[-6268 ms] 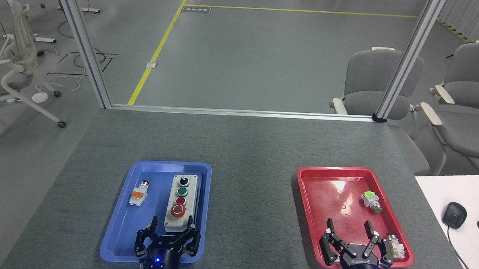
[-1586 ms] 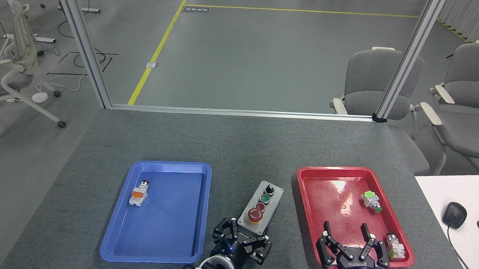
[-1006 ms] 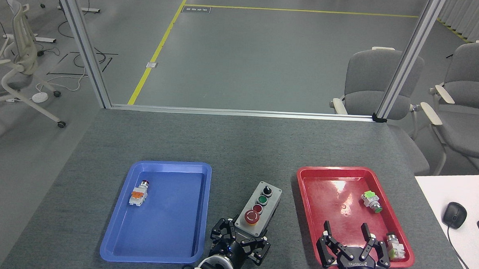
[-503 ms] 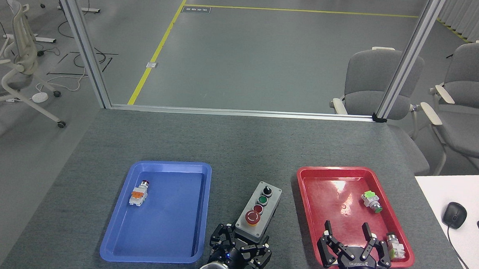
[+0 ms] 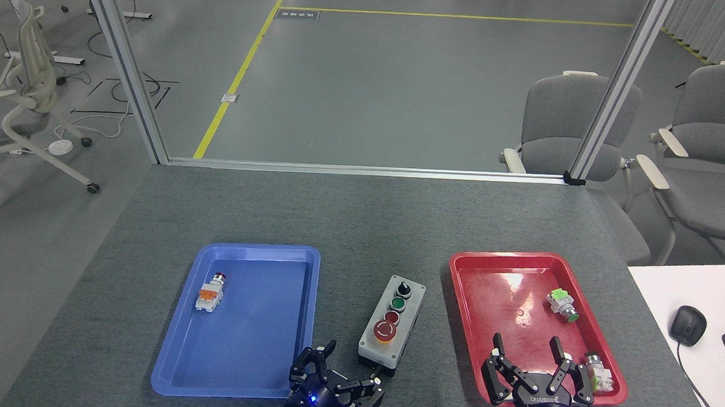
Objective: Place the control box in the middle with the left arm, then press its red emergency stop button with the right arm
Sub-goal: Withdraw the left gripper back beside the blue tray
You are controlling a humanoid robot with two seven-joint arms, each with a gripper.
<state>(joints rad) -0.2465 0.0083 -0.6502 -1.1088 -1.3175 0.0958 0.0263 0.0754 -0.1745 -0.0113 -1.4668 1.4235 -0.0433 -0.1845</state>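
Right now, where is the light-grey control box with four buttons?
In the head view, the control box lies on the grey tabletop between the blue tray and the red tray.

1. A robotics lab or test workspace is showing here: a grey speckled worktable (image 5: 361, 228) is sitting inside a silver aluminium frame (image 5: 618, 92).
2. Yellow tape lines (image 5: 239, 76) are running across a smooth grey floor (image 5: 392, 88).
3. Grey padded office chairs (image 5: 561, 126) are standing nearby.
4. A black computer mouse (image 5: 687, 325) is lying on a white desk (image 5: 671, 290) at right.
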